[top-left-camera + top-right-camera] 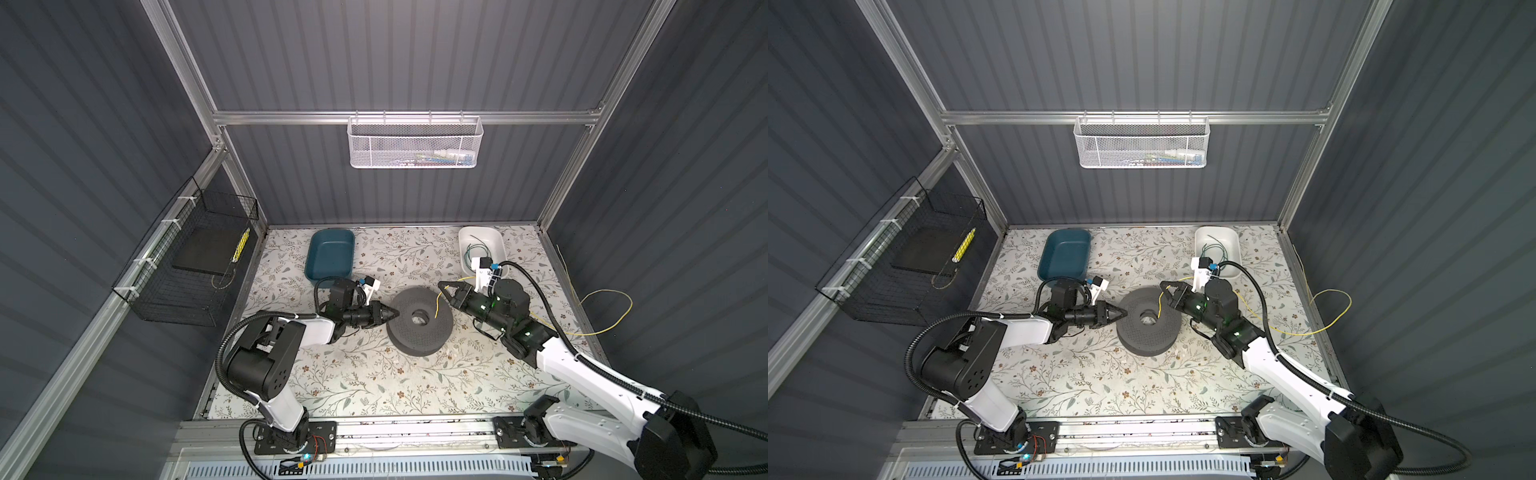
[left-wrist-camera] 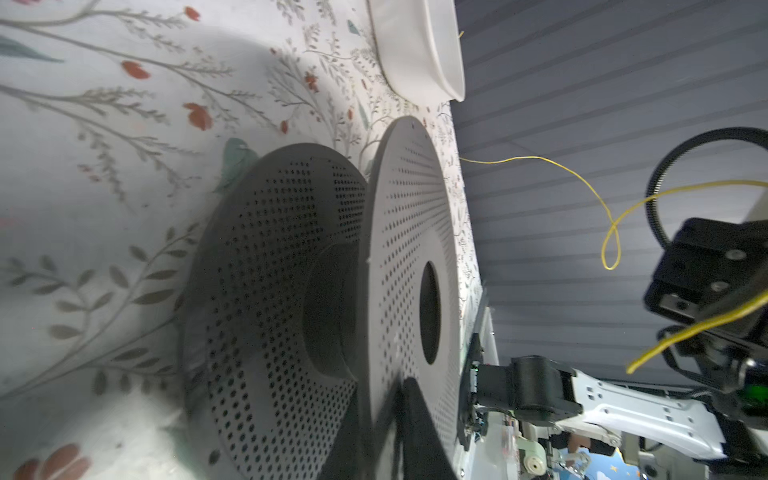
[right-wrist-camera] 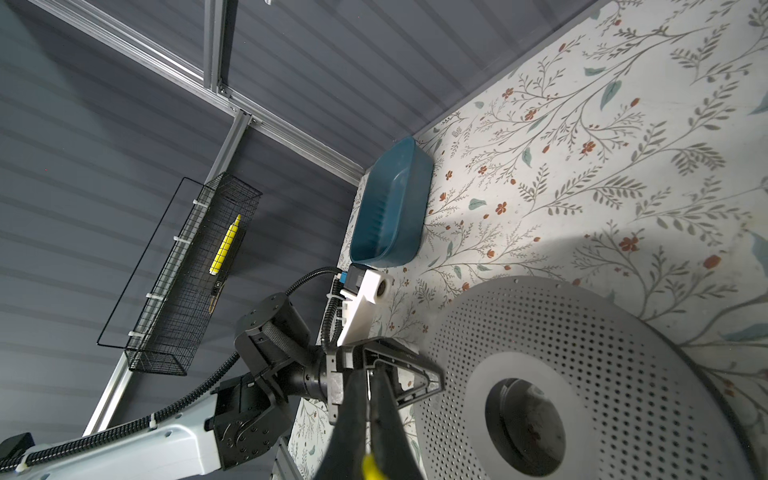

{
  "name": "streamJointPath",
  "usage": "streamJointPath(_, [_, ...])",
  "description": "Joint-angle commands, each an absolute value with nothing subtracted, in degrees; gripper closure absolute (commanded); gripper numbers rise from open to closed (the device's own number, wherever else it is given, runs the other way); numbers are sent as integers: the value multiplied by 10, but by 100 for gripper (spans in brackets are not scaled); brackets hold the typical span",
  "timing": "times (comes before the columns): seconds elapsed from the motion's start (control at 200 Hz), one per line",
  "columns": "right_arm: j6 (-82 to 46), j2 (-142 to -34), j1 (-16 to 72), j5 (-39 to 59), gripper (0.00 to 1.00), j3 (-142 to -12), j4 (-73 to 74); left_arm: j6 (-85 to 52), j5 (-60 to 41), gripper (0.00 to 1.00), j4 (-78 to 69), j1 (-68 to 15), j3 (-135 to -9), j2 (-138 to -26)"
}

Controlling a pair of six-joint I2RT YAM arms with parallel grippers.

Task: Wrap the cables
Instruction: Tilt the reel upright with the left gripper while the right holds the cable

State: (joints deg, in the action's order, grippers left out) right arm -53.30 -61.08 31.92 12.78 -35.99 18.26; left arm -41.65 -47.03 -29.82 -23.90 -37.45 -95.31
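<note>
Two tools narrow: left tool (image 1: 394,312) pinches grey spool (image 1: 419,337) at its rim; right tool (image 1: 441,286) holds yellow cable (image 1: 437,306), short end dangling over spool; green cable (image 1: 478,251) in white tray (image 1: 494,241); springy tail beyond surface (image 1: 374,374) edge may snag, yanking end free.

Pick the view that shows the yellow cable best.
A top view: the yellow cable runs from the shut right gripper, its end dangling over the spool, out to a loop by the right wall. Left wrist shows only part of the loop; right wrist only a stub in the grip.

Cool, dim overhead light; wrist views blurred close up, edges warped.
</note>
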Motion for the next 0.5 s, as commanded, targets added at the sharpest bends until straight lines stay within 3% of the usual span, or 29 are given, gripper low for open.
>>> streamJointPath(0.0, [-516, -593, 316, 117, 100, -366, 177, -395, -422, 93, -249, -235, -391, -924])
streamJointPath(0.09, [-509, -584, 316, 113, 100, -370, 169, -392, -387, 100, -197, -236, -416, -880])
streamJointPath(0.185, [-503, -579, 314, 113, 100, -377, 163, -366, -318, 100, -107, -252, -460, -824])
streamJointPath(0.33, [-499, -574, 310, 113, 100, -380, 163, -268, -73, 100, 117, -354, -596, -791])
streamJointPath(0.495, [-504, -567, 304, 115, 100, -374, 170, -261, 110, 100, 235, -428, -698, -844])
